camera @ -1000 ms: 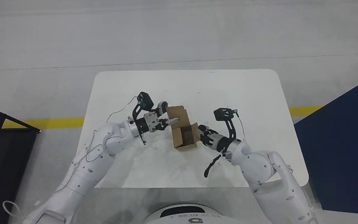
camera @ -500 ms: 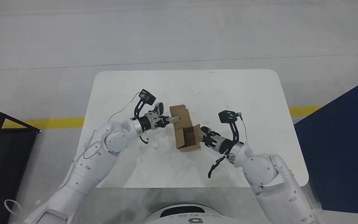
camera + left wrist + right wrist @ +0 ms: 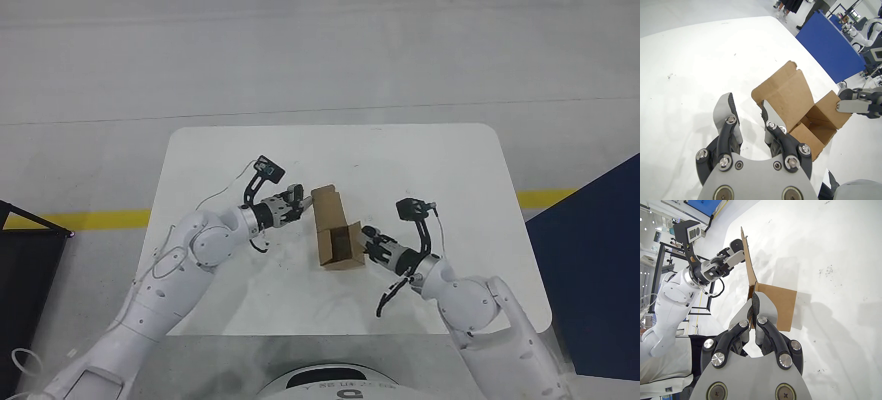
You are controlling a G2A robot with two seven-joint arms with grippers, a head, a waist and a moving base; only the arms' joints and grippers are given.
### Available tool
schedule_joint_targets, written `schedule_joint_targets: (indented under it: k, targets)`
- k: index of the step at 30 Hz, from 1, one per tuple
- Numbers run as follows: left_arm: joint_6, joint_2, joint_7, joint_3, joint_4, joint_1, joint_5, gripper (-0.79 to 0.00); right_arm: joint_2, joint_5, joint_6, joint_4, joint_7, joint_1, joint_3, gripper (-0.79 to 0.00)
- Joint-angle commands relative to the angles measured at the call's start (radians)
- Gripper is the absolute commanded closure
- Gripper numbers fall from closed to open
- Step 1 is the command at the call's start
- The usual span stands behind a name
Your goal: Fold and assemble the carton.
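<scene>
Right fingers clamped on carton; left fingers apart, seemingly touching its flap.

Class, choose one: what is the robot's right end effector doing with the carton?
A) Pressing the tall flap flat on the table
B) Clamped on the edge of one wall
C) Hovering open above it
B: the right wrist view shows the right end effector shut on a wall edge of the carton.

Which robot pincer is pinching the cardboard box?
The right pincer: it is shut on the carton, clamping its side wall. The left pincer is open and grips nothing, sitting beside the tall flap.
</scene>
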Motion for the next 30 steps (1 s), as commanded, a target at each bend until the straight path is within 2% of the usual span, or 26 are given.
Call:
schedule_joint_targets:
  k: [1,6,11,14,16,23,27,30]
  targets:
    - [0.005,0.001,0.020,-0.020,-0.002,0.001,-0.012,-0.785,-0.001,0.042,-0.007,0.014,-0.025,0.001,0.011,0.000]
    - [-0.014,0.020,0.032,-0.108,-0.064,0.030,-0.006,-0.785,-0.008,0.186,-0.045,0.057,-0.151,-0.016,0.047,0.000]
    - [-0.025,0.050,-0.062,-0.228,-0.225,0.153,-0.104,-0.785,-0.012,0.228,-0.084,0.085,-0.270,-0.042,0.066,0.000]
    - [-0.017,0.066,-0.145,-0.286,-0.287,0.228,-0.142,-0.785,-0.015,0.222,-0.091,0.088,-0.328,-0.051,0.061,0.000]
    - [0.002,0.072,-0.142,-0.324,-0.310,0.264,-0.147,-0.785,-0.015,0.222,-0.091,0.088,-0.328,-0.051,0.061,0.000]
    - [0.002,0.072,-0.142,-0.324,-0.310,0.264,-0.147,-0.785,-0.015,0.222,-0.092,0.087,-0.329,-0.050,0.060,0.000]
    - [0.061,0.069,-0.199,-0.293,-0.321,0.251,-0.166,-0.785,-0.019,0.196,-0.045,0.088,-0.376,-0.047,0.040,0.000]
    - [0.114,0.062,-0.255,-0.254,-0.314,0.201,-0.194,-0.754,-0.028,0.217,-0.027,0.100,-0.416,-0.044,-0.007,0.000]
